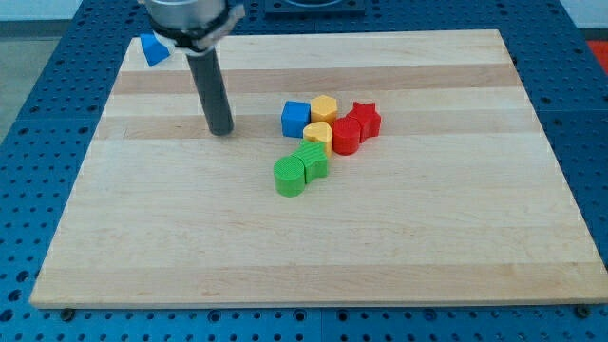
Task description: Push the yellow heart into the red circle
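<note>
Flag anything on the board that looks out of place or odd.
One thing stands out: a blue block sits alone at the board's top-left corner, tilted and near the edge, far from the cluster of blocks mid-board. My tip is apart, to the cluster's left. Nothing looks damaged.

Wooden board (190,247) on blue pegboard (38,142)

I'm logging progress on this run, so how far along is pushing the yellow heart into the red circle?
Looks nearly or already done: the yellow heart appears to touch the red circle in the cluster. In hand: nothing, since my tip is apart at the view's left, past the blue cube. Left: at most a small nudge toward the view's right.
</note>
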Tool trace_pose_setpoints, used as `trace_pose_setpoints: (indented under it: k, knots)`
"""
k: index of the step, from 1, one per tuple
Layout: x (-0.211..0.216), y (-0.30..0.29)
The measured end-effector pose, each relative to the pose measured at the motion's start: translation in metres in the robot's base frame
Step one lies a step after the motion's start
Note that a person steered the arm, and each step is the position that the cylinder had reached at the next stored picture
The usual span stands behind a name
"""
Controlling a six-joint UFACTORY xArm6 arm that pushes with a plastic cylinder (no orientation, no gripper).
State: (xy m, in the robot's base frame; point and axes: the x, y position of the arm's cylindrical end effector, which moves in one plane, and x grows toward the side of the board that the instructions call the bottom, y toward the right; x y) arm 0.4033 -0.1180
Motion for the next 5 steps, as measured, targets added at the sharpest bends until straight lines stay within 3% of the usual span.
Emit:
trace_pose_setpoints:
  k: [1, 3, 5]
  knots:
    - [0.025, 0.035]
    - [0.018, 0.099]
    - [0.007, 0.099]
